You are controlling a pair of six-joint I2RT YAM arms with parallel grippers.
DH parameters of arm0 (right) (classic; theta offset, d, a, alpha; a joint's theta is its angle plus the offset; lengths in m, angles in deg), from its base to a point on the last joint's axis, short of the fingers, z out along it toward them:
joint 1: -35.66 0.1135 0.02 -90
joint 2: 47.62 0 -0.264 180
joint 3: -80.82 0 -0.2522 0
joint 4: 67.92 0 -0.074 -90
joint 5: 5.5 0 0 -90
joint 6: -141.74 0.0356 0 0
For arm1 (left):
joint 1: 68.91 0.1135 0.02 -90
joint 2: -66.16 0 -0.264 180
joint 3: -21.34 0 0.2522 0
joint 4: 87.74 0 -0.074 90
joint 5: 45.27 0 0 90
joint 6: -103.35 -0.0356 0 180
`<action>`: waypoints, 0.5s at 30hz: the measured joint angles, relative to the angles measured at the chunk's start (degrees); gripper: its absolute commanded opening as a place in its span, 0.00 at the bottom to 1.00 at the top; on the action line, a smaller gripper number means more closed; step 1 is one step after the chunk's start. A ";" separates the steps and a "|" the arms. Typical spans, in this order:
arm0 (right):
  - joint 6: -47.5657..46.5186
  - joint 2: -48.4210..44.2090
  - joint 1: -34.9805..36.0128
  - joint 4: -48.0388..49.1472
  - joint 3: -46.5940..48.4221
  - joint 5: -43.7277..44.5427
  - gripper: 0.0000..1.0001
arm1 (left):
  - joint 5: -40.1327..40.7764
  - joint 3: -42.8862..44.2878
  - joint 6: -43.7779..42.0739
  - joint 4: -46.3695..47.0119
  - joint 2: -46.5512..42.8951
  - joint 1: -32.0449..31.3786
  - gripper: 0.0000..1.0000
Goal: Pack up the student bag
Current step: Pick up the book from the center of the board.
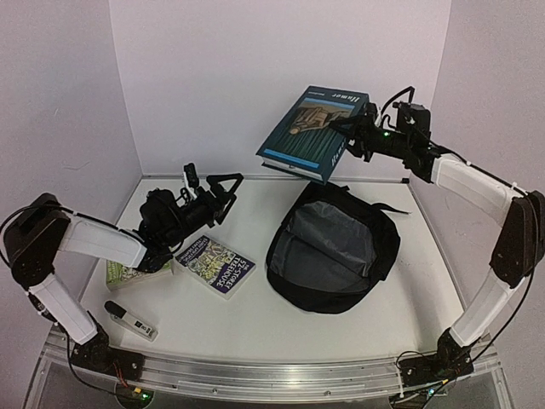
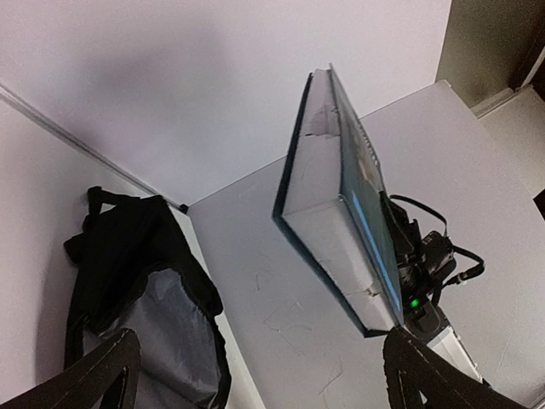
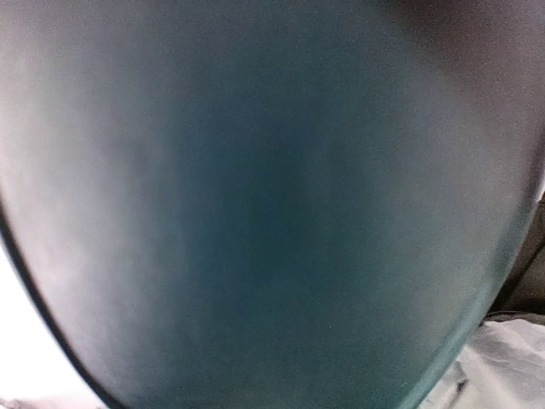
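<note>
The student bag (image 1: 332,247) lies on the table right of centre, its mouth wide open and its grey lining showing; in the left wrist view the student bag (image 2: 145,290) sits at the lower left. High above the bag's far edge hangs a teal hardcover book (image 1: 313,129), tilted, with my right gripper (image 1: 356,136) shut on its right edge. The same book (image 2: 341,221) shows edge-on in the left wrist view, and its cover (image 3: 255,213) fills the right wrist view, hiding the right fingers. My left gripper (image 1: 223,189) is open and empty, raised left of the bag, its fingertips (image 2: 426,375) wide apart.
A purple-and-white paperback (image 1: 216,264) lies flat left of the bag. A green book (image 1: 128,274) lies partly under my left arm. A small black-and-white device (image 1: 130,319) rests near the front left edge. White walls close the back and sides.
</note>
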 measured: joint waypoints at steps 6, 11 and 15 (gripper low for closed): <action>6.97 -0.82 0.00 7.61 -6.91 2.08 0.33 | 0.07 9.48 0.73 6.64 7.38 -3.11 1.00; 10.84 -0.92 0.00 12.08 -9.18 2.42 0.32 | -0.83 16.60 2.81 10.94 12.72 -5.17 1.00; 12.79 -1.71 0.00 15.29 -10.04 2.45 0.31 | -1.54 19.06 5.66 12.91 16.76 -5.88 1.00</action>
